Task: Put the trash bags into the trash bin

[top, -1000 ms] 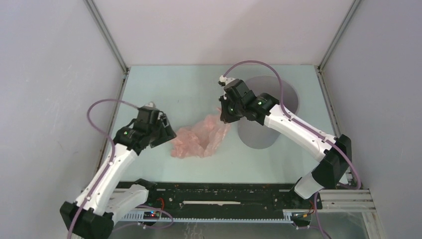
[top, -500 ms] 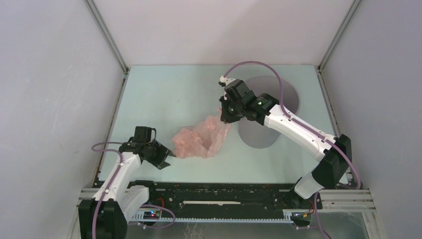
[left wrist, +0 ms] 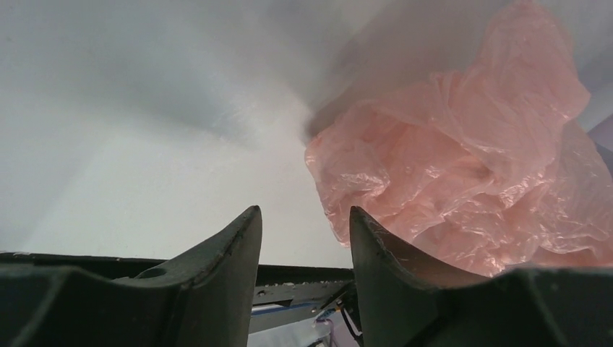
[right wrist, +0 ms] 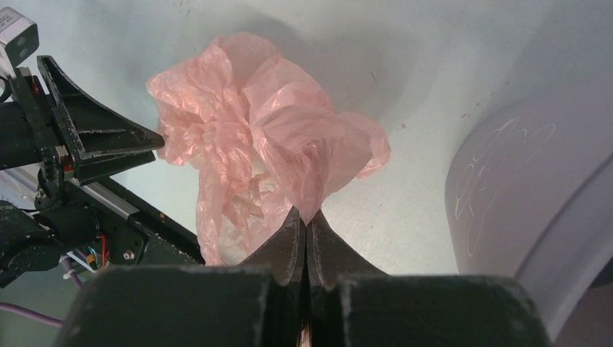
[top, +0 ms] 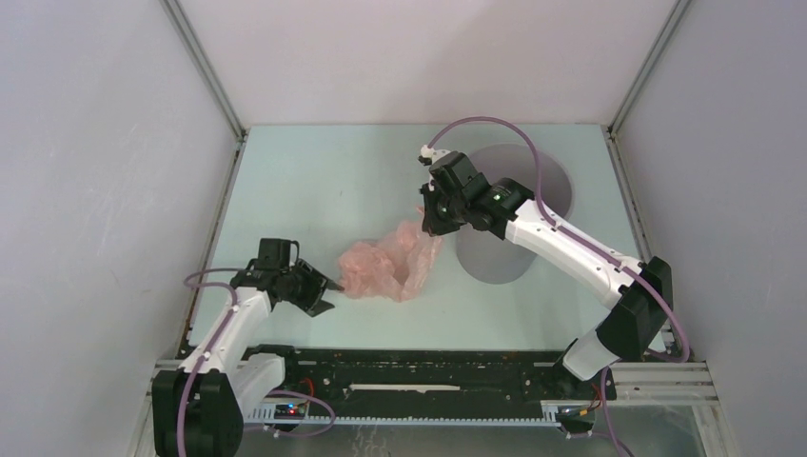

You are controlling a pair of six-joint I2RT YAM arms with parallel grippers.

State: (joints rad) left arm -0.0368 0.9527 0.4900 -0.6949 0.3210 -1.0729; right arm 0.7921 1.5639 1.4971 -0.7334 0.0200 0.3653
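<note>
Pale green table (top: 305,190), grey walls (top: 95,190); pink bag (top: 385,269) mid-table beside bin (top: 495,264).

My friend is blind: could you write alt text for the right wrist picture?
The right gripper, shut, pinches a crumpled pink plastic bag over a pale table. The grey bin stands at right, and the left gripper at left.

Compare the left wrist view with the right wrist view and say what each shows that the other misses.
Only the left wrist view looks through the empty gap of the open left gripper. Only the right wrist view shows the right gripper shut on a fold of the thin, wrinkled pale-pink plastic film bag, and the grey round plastic bin beside it. Both show that bag and the pale table.
</note>
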